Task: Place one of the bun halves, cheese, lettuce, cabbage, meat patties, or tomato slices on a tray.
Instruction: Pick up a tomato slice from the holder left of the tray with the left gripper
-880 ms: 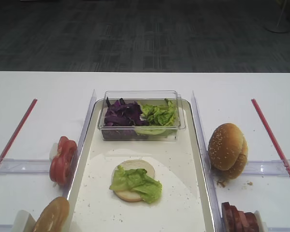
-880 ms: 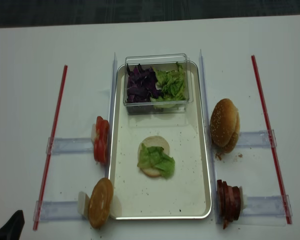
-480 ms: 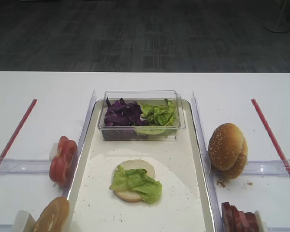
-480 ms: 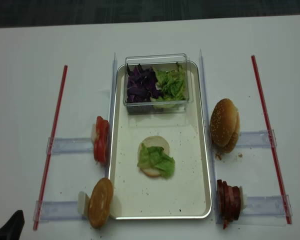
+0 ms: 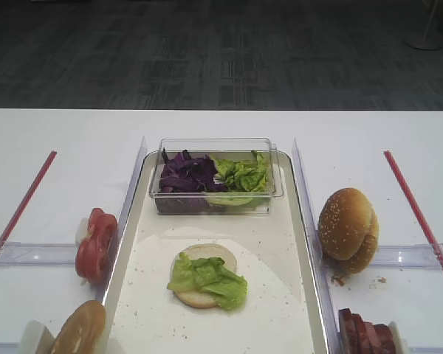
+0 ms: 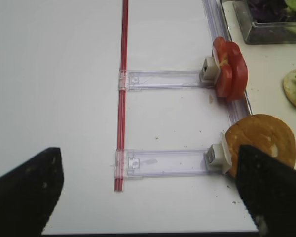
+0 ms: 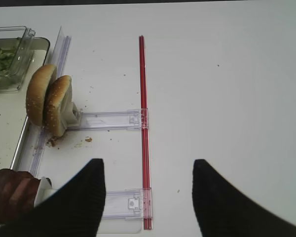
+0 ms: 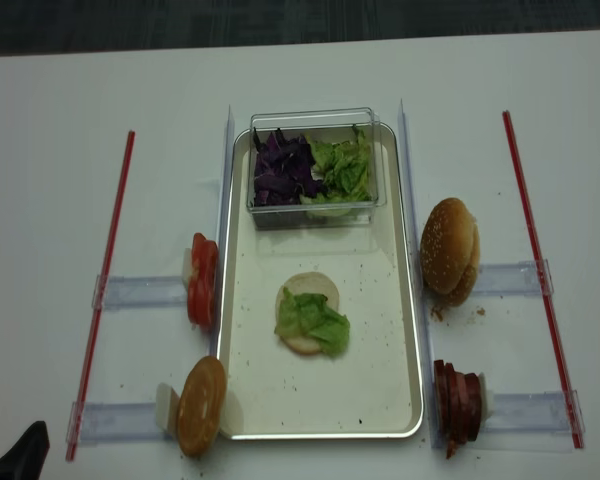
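On the cream tray [image 8: 400, 400] lies a bun half [image 8: 315, 290] topped with a lettuce leaf [image 8: 312, 322]. Tomato slices [image 6: 230, 69] stand in a holder left of the tray, with plain bun halves [image 6: 266, 140] in front of them. Sesame bun halves [image 7: 49, 98] and meat patties [image 7: 10, 195] stand to the tray's right. Cabbage [image 5: 186, 173] and more lettuce [image 5: 244, 175] fill a clear box. Cheese is out of view. My left gripper [image 6: 148, 197] hangs open over the near left table, and my right gripper [image 7: 148, 192] hangs open over the near right, both holding nothing.
The clear box [image 8: 315, 118] sits on the tray's far end. Red strips [image 8: 105, 290] [image 8: 540, 270] run along both outer sides, crossed by clear plastic rails [image 6: 163, 79] [image 7: 111, 119]. Crumbs lie near the sesame buns.
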### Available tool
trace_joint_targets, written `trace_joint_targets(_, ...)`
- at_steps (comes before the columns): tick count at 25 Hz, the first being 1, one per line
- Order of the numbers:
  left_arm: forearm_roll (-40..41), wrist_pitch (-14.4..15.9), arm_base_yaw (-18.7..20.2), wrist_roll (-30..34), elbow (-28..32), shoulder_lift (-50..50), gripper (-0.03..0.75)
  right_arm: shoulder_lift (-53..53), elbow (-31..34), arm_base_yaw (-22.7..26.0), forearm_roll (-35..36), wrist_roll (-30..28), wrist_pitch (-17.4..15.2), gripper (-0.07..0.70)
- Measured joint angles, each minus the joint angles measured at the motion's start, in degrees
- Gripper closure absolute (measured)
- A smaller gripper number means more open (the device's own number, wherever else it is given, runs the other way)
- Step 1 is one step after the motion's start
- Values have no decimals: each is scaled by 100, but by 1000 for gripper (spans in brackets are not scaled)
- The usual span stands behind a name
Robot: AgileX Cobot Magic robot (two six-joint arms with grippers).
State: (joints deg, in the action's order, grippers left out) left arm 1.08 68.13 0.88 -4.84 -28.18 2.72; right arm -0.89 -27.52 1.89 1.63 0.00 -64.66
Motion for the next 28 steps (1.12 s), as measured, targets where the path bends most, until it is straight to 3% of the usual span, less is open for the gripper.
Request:
trace_joint_targets(15,205,298,0,0,-125,2610,62,0,0,0,0,0,0,204)
trace_joint_targets(23,218,280,0,0,-176,4151,62,0,0,0,0,0,0,204)
trace_joint_targets(28,227,248,0,0,-176,4535,62,0,0,0,0,0,0,204)
